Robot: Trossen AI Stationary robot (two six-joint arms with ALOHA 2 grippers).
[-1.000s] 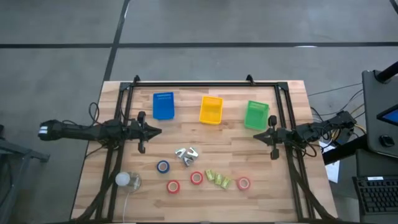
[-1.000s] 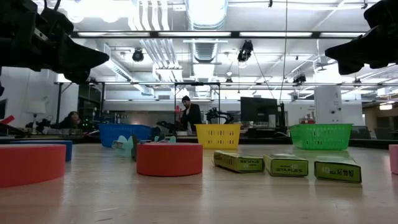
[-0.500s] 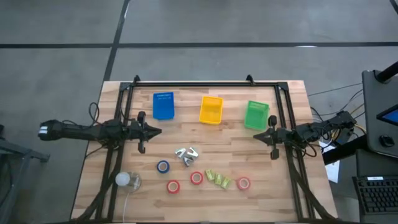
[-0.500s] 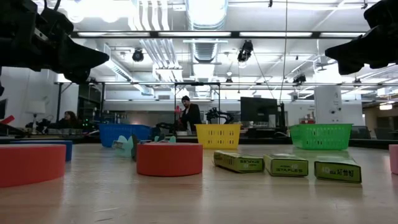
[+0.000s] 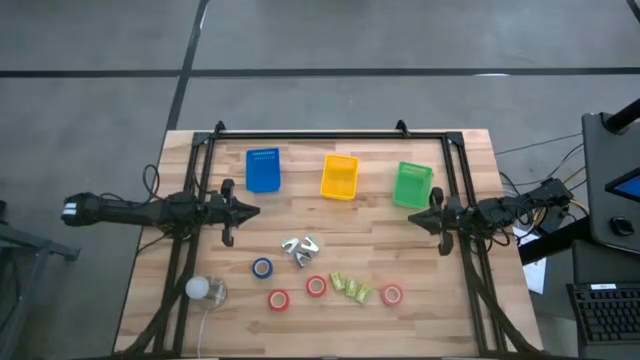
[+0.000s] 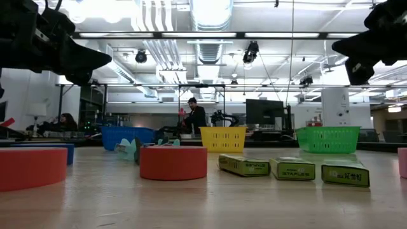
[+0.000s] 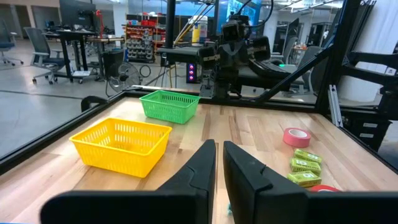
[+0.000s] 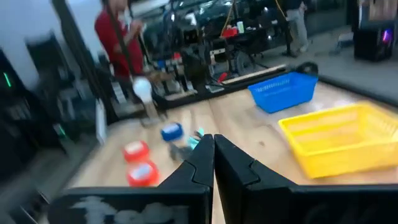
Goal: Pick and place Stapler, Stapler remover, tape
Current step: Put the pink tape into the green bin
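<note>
The tape lies near the table's front: a blue roll and three red rolls, each flat on its side. Silver and teal staple removers lie in a small heap at mid-table. Three yellow-green staple boxes lie between the red rolls. No stapler shows. My left gripper hovers level at the left side, shut and holding nothing. My right gripper hovers level at the right side, also shut and holding nothing.
Along the far side stand a blue bin, a yellow bin and a green bin. A white ball-like thing lies at the front left. A black frame rims the table. People show in the room beyond.
My right gripper has rolled about the line it points along, staying in place and staying shut. Nothing on the table has moved.
</note>
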